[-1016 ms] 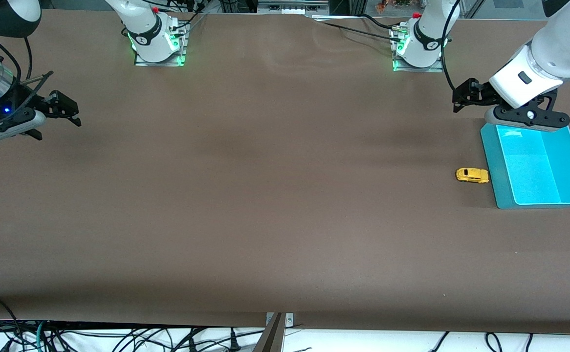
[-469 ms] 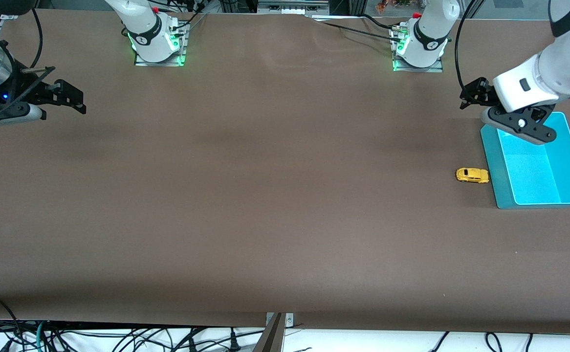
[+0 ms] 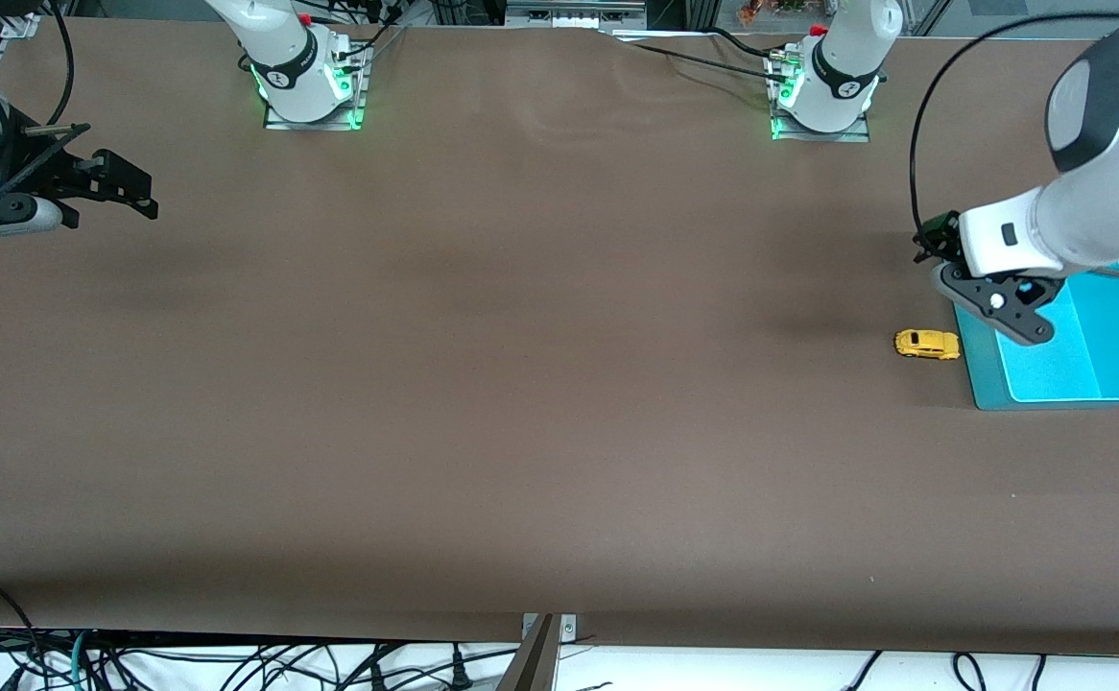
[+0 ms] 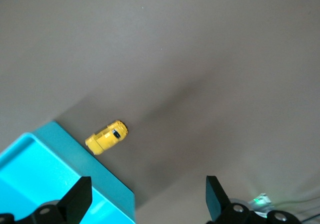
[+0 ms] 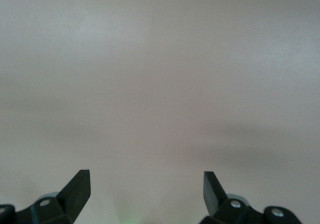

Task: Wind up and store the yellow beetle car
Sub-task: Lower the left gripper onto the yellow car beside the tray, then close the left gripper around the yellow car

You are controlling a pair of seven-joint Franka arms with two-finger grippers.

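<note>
The yellow beetle car (image 3: 927,344) stands on the brown table, close beside the cyan tray (image 3: 987,384) on the side toward the right arm's end. My left gripper (image 3: 934,238) is open and empty, up over the table by the tray's corner. In the left wrist view the car (image 4: 106,137) lies by the tray's edge (image 4: 45,174), ahead of my open left gripper (image 4: 147,199). My right gripper (image 3: 128,187) is open and empty over the table's right-arm end; its wrist view shows only bare table past the right gripper (image 5: 145,186).
The two arm bases (image 3: 305,82) (image 3: 823,86) stand at the table's edge farthest from the front camera. Cables (image 3: 233,662) hang below the table's edge nearest the front camera.
My left gripper has swung from over the tray's farthest edge toward the car and turned. My right gripper has drifted slightly toward the bases' edge. The car has not moved.
</note>
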